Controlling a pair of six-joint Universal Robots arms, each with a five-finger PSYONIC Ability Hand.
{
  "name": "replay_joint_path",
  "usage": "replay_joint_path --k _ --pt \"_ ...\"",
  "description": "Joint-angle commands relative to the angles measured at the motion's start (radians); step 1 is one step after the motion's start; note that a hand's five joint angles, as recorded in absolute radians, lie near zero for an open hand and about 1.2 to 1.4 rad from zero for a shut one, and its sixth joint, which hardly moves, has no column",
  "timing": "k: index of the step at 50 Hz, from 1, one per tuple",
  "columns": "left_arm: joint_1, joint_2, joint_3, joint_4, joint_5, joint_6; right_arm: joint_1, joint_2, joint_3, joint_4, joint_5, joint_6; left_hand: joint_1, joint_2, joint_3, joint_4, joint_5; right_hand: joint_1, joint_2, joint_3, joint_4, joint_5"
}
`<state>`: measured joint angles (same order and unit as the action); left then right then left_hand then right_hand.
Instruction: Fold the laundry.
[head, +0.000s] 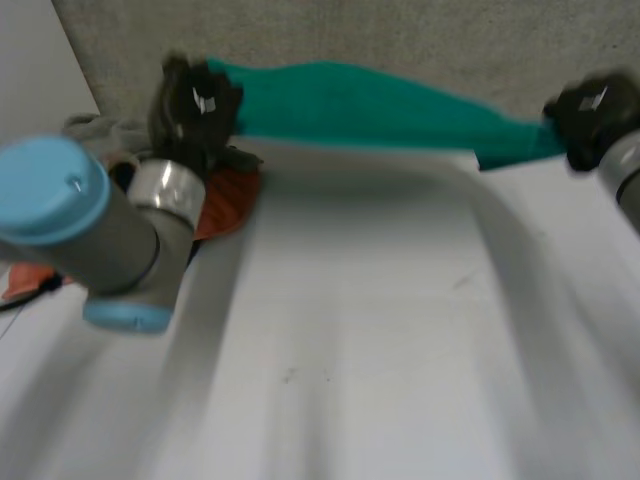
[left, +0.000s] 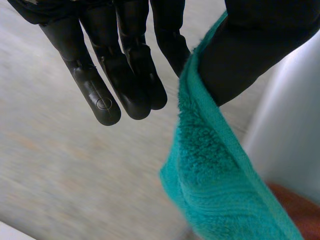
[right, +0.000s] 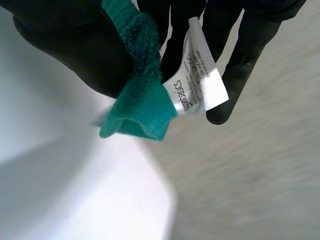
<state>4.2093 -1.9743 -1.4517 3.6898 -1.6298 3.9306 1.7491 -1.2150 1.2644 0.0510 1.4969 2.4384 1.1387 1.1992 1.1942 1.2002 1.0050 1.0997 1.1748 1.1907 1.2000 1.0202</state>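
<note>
A teal towel (head: 370, 105) hangs stretched in the air above the table, held between both hands. My left hand (head: 195, 105) pinches its left end; in the left wrist view the thumb (left: 255, 45) presses the towel's edge (left: 220, 170) against the fingers (left: 130, 75). My right hand (head: 592, 115) pinches the right end. In the right wrist view the thumb (right: 75, 45) clamps the towel's corner (right: 142, 107) with its white care label (right: 197, 75) against the fingers (right: 240, 60).
A pile of laundry lies at the table's far left, with an orange cloth (head: 225, 200) and a grey cloth (head: 100, 128). The white table (head: 360, 330) spreads below the towel. A grey concrete wall stands beyond the table.
</note>
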Motion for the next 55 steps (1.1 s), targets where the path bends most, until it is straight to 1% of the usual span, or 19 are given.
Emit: replay_joint_path --k 1,5,10,11,12,15,16,19,20,21,22,23,26,27,31,40,46,49,55 --pt "-0.008 -0.098 -0.157 0.001 -0.001 0.003 -0.016 0.106 0.119 0.056 -0.037 0.057 0.258 0.197 0.202 0.196 0.217 0.297 0.221 0.206 0.196 0.202" --pt "-0.011 -0.167 -0.176 -0.008 -0.002 0.002 -0.046 0.134 0.151 0.056 -0.035 0.06 0.258 0.197 0.202 0.196 0.217 0.297 0.221 0.206 0.196 0.202" --pt "-0.015 -0.187 -0.199 -0.054 0.002 -0.005 -0.077 0.134 0.182 0.056 -0.038 0.06 0.258 0.197 0.202 0.196 0.217 0.297 0.221 0.206 0.196 0.202" --pt "-0.015 -0.187 -0.202 -0.066 0.004 -0.007 -0.083 0.134 0.187 0.056 -0.038 0.06 0.177 0.116 0.121 0.115 0.136 0.297 0.221 0.206 0.196 0.202" --pt "-0.011 -0.184 -0.207 -0.085 0.005 -0.01 -0.095 0.132 0.194 0.056 -0.04 0.059 -0.051 -0.111 -0.106 -0.112 -0.092 0.297 0.221 0.206 0.196 0.202" --pt "-0.002 -0.173 -0.21 -0.105 0.013 -0.034 -0.112 0.131 0.201 0.056 -0.043 0.059 -0.41 -0.471 -0.466 -0.472 -0.451 0.297 0.221 0.206 0.196 0.202" --pt "0.014 -0.161 -0.211 -0.119 0.025 -0.068 -0.123 0.131 0.204 0.056 -0.044 0.059 -0.472 -0.533 -0.528 -0.534 -0.513 0.297 0.221 0.206 0.196 0.202" --pt "0.057 -0.133 -0.213 -0.146 0.06 -0.14 -0.151 0.131 0.204 0.056 -0.061 0.06 -0.505 -0.566 -0.561 -0.567 -0.546 0.297 0.221 0.206 0.196 0.202" --pt "0.084 -0.12 -0.214 -0.171 0.091 -0.195 -0.158 0.131 0.204 0.056 -0.069 0.06 -0.569 -0.63 -0.625 -0.631 -0.61 0.297 0.221 0.206 0.196 0.202" --pt "0.097 -0.115 -0.216 -0.182 0.109 -0.224 -0.164 0.131 0.204 0.056 -0.075 0.06 -0.593 -0.654 -0.649 -0.655 -0.634 0.297 0.221 0.206 0.196 0.202" --pt "0.109 -0.11 -0.216 -0.192 0.128 -0.252 -0.171 0.131 0.204 0.055 -0.083 0.06 -0.602 -0.663 -0.658 -0.664 -0.643 0.297 0.221 0.206 0.196 0.202" --pt "0.132 -0.107 -0.214 -0.214 0.166 -0.304 -0.178 0.131 0.204 0.055 -0.095 0.06 -0.611 -0.671 -0.666 -0.672 -0.652 0.297 0.221 0.206 0.196 0.202" --pt "0.172 -0.107 -0.213 -0.24 0.217 -0.361 -0.183 0.131 0.204 0.055 -0.109 0.064 -0.623 -0.683 -0.678 -0.684 -0.664 0.297 0.221 0.206 0.196 0.202" --pt "0.198 -0.106 -0.216 -0.252 0.244 -0.384 -0.183 0.131 0.204 0.055 -0.113 0.068 -0.623 -0.683 -0.678 -0.684 -0.664 0.297 0.221 0.206 0.196 0.202" --pt "0.233 -0.109 -0.22 -0.275 0.281 -0.402 -0.181 0.131 0.204 0.055 -0.118 0.085 -0.617 -0.677 -0.673 -0.679 -0.658 0.297 0.221 0.206 0.196 0.202" --pt "0.235 -0.127 -0.199 -0.277 0.291 -0.395 -0.18 0.134 0.202 0.055 -0.13 0.093 -0.57 -0.631 -0.626 -0.632 -0.611 0.297 0.221 0.206 0.196 0.202" --pt "0.222 -0.195 -0.159 -0.274 0.289 -0.395 -0.181 0.135 0.204 0.053 -0.13 0.093 -0.555 -0.616 -0.611 -0.617 -0.596 0.297 0.221 0.206 0.196 0.202" --pt "0.216 -0.202 -0.142 -0.274 0.289 -0.392 -0.184 0.135 0.205 0.055 -0.132 0.093 -0.549 -0.61 -0.605 -0.611 -0.59 0.297 0.221 0.206 0.196 0.202" --pt "0.204 -0.239 -0.099 -0.275 0.289 -0.395 -0.186 0.135 0.207 0.053 -0.132 0.093 -0.403 -0.463 -0.458 -0.464 -0.444 0.297 0.221 0.206 0.196 0.202"
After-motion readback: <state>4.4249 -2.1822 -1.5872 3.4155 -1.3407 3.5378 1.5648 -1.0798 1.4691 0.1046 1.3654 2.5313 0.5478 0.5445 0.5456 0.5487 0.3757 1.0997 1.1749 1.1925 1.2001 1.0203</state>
